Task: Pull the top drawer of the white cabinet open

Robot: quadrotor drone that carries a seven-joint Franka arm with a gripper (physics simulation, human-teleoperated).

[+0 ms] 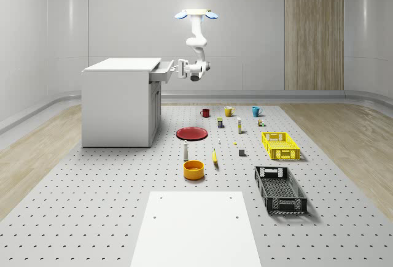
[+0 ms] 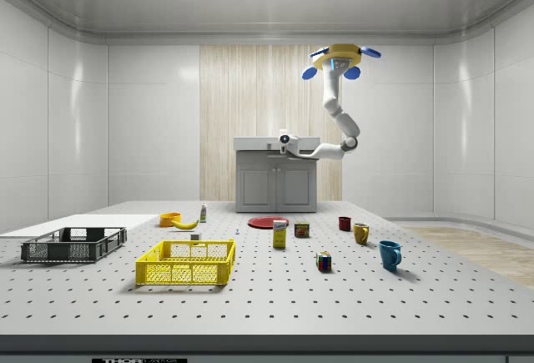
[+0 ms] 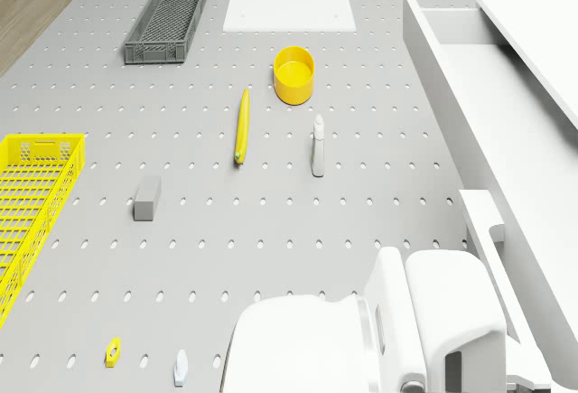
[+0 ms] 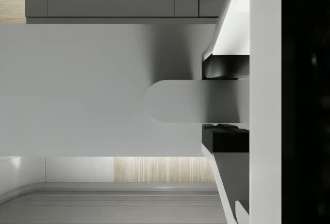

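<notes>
drawer part open, grip on handle is the weak point

drone with yellow body and blue rotors (image 1: 196, 14) hovers in the air beside the white cabinet (image 1: 120, 104), out in front of its drawer side and above the perforated grey table (image 1: 92, 205). the white jointed arm (image 1: 196, 43) hangs down and bends toward the cabinet. the two-finger gripper (image 4: 225, 104) sits at the rounded white handle (image 4: 175, 101) of the top white drawer (image 1: 162, 72), its dark pads (image 4: 224, 137) closed narrowly on either side of that handle. the drawer already stands some way out from the cabinet front.

risks, as judged from here:
- the pads hold the handle well in from its end; a pull not in line with the drawer's travel could let it slip out.
- any drift of the hovering drone sideways or upward would twist the grip or bind the drawer.

hard to make out:
- how far the drawer has left to travel.
- the drawer's contents, seen only as a bare white wall in the drone view.
- the lower doors, cut off at the edge of the wrist view.
</notes>
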